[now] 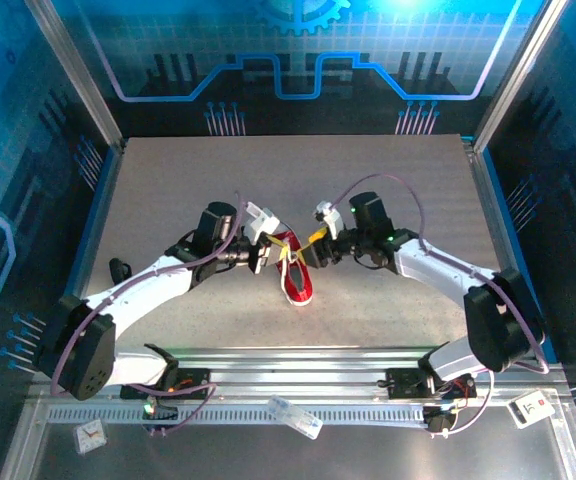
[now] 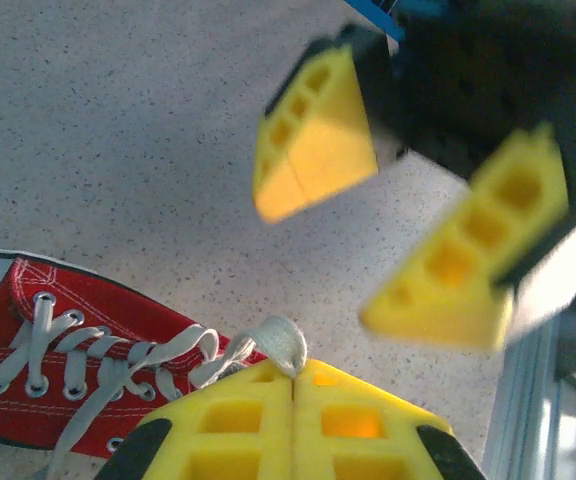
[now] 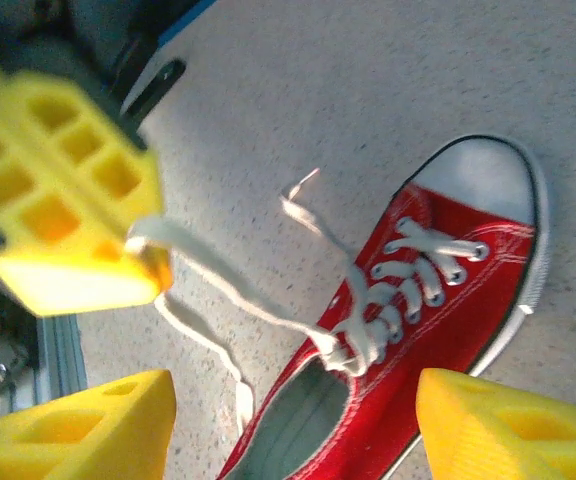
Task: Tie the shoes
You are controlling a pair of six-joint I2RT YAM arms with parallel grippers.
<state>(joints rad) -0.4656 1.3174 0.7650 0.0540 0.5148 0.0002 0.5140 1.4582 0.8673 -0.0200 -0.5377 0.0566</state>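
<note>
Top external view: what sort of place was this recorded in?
Probably a purpose-built robot cell, not a home: a grey speckled table boxed in by metal posts, blue wall panels printed with circuit lines, and a slotted metal rail along the near edge.

No word, brand or number can be read anywhere. The one sign is a pale blue gear emblem [image 1: 303,12] on the back wall [image 1: 168,50], at twelve o'clock. A white card [image 1: 90,436] lies on the metal base [image 1: 368,452] at seven o'clock and a second card [image 1: 534,409] at five o'clock. The marks on both are too small to make out.
</note>
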